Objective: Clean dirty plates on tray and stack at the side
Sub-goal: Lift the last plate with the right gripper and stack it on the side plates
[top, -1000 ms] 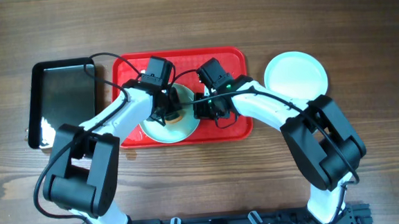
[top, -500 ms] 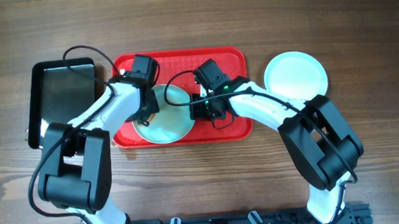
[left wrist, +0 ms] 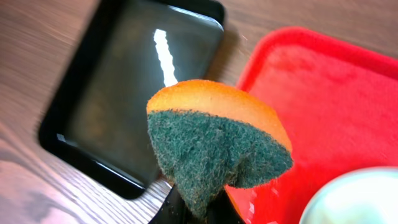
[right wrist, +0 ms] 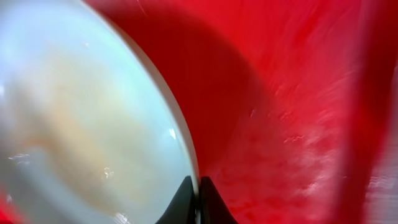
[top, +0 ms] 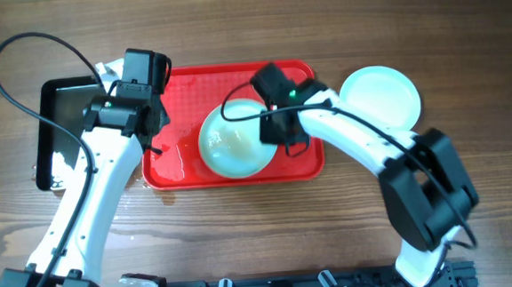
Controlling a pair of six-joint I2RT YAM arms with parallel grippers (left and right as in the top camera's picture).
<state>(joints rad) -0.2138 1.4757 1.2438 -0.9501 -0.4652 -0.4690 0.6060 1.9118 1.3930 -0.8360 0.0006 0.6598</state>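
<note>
A pale mint-white plate [top: 235, 143] with a faint orange smear sits on the red tray [top: 181, 87], tilted up at its right edge. My right gripper [top: 276, 132] is shut on that plate's rim [right wrist: 193, 186]; the plate [right wrist: 81, 124] fills the left of the right wrist view. A second plate [top: 380, 96] lies on the table right of the tray. My left gripper [top: 143, 124] is shut on an orange and green sponge [left wrist: 211, 140], held above the tray's left edge [left wrist: 311, 112].
A glossy black tray [top: 72, 128] lies left of the red tray and shows in the left wrist view [left wrist: 130, 87]. Black cables loop over the left arm and the tray. Wet patches shine on the red tray's lower left.
My left gripper has pulled the sponge off the plate and moved left and up to the tray's left edge. The right gripper has lifted the plate's right edge.
</note>
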